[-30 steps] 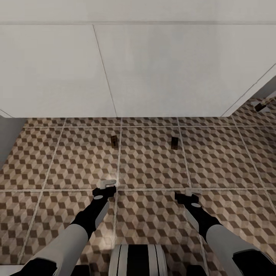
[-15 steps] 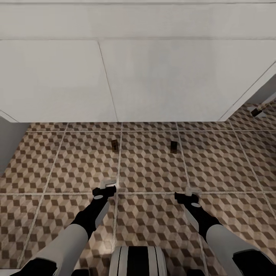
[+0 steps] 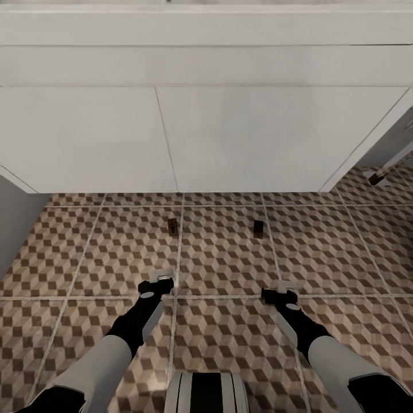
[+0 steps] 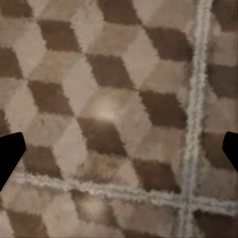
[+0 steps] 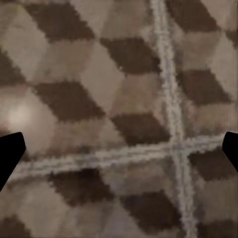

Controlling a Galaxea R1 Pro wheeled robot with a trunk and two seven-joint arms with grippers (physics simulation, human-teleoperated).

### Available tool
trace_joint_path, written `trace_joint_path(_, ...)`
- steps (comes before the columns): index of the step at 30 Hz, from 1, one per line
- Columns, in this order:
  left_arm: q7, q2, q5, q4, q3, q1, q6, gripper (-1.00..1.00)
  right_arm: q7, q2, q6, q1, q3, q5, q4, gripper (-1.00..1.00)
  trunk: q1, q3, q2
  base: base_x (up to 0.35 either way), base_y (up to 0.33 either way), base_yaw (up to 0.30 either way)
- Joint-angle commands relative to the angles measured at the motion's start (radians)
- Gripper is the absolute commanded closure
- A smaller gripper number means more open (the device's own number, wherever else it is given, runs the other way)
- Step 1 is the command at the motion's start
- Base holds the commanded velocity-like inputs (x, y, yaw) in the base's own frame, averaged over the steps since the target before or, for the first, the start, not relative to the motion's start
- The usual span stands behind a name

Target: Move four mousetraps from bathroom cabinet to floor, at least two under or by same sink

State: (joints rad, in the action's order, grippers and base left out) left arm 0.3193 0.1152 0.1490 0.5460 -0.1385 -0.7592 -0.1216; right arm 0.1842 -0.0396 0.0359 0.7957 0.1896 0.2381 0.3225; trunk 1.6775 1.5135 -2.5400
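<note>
Two mousetraps lie flat on the bathroom floor (image 3: 229, 258) just in front of the white vanity: one (image 3: 171, 225) to the left, one (image 3: 258, 229) to the right. Above them stands the bathroom sink (image 3: 229, 63), its white front over two closed vanity doors. My left gripper (image 3: 162, 276) hangs open and empty over the tiles, a short way nearer me than the left trap. My right gripper (image 3: 288, 285) is open and empty too, short of the right trap. In both wrist views the fingertips stand wide apart, left gripper (image 4: 119, 153) and right gripper (image 5: 119, 151), with bare tile between. The cabinet is in view.
A grey wall (image 3: 11, 223) closes the left side beside the vanity. At the far right, past the vanity's corner, a small dark object (image 3: 376, 178) lies on the tiles; I cannot tell what it is. My base (image 3: 206, 393) shows at the bottom edge.
The whole picture has shifted: the vanity and both traps sit lower and look slightly smaller, so the camera has moved. Both grippers stay open; the traps have not moved on the floor.
</note>
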Motion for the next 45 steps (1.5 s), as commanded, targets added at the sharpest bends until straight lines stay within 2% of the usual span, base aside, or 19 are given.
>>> trace_joint_path(1, 0.009, -0.001, 0.011, 0.002, -0.008, 0.0, -0.005, -1.0, 0.005, -0.001, 0.003, 0.0, 0.008, 0.011, 0.0, -1.0, -0.001, -0.003, 0.0, 0.0, 0.0, 0.0)
trace_joint_path(45, 0.011, -0.001, 0.011, 0.0, -0.006, 0.0, -0.004, -1.0, 0.007, -0.002, 0.001, 0.0, 0.008, 0.01, 0.0, -1.0, -0.02, -0.174, 0.01, 0.0, 0.0, 0.0)
